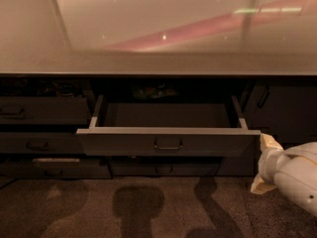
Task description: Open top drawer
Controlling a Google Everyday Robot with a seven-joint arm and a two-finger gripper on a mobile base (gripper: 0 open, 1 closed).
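Note:
The top drawer (168,144) is pulled out from under the counter, in the middle of the camera view. Its dark grey front carries one small loop handle (168,145). Its pale side rails (95,112) and dark inside show. My gripper (263,163) is at the end of the white arm (297,180) at the lower right. It sits just beyond the drawer front's right end and slightly below it, apart from the handle.
A wide pale countertop (158,58) overhangs the drawers. Shut dark drawers are stacked at the left (44,110) (39,144), another sits below the open one (163,168), and a dark cabinet door (287,113) is at the right. Carpeted floor (138,207) lies in front.

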